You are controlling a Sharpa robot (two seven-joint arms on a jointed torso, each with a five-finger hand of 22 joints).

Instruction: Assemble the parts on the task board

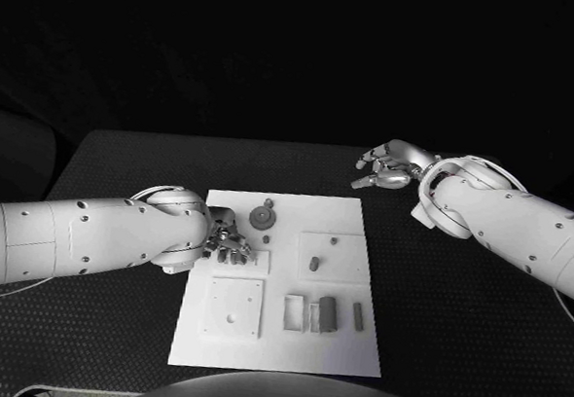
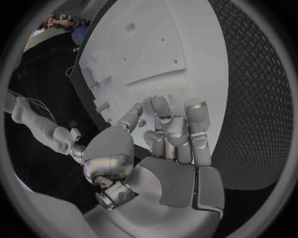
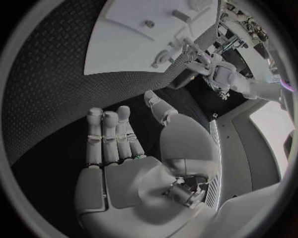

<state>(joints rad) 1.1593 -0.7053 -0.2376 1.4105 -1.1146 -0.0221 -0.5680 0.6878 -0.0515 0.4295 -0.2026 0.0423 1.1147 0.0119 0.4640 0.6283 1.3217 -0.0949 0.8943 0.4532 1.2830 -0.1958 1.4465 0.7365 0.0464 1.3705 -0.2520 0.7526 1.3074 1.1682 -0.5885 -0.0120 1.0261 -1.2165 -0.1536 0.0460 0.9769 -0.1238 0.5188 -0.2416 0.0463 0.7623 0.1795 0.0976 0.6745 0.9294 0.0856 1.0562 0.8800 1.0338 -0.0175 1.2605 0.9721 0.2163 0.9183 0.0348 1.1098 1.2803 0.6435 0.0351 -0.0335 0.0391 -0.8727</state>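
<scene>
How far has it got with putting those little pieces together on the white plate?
Early, it seems. Several parts lie loose on the task board. The left robot hand hovers at the board's edge; whether it holds anything is unclear. The right robot hand hovers open, off the board.

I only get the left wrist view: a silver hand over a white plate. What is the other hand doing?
Observer: The right hand hangs off the plate, above the black table past the plate's far right corner.
Visitor: Is it holding something?
Observer: No. The right wrist view shows its palm bare and its fingers straight.
Visitor: What lies near my hand?
Observer: In the head view a round part sits on the plate just beyond the left hand.
</scene>
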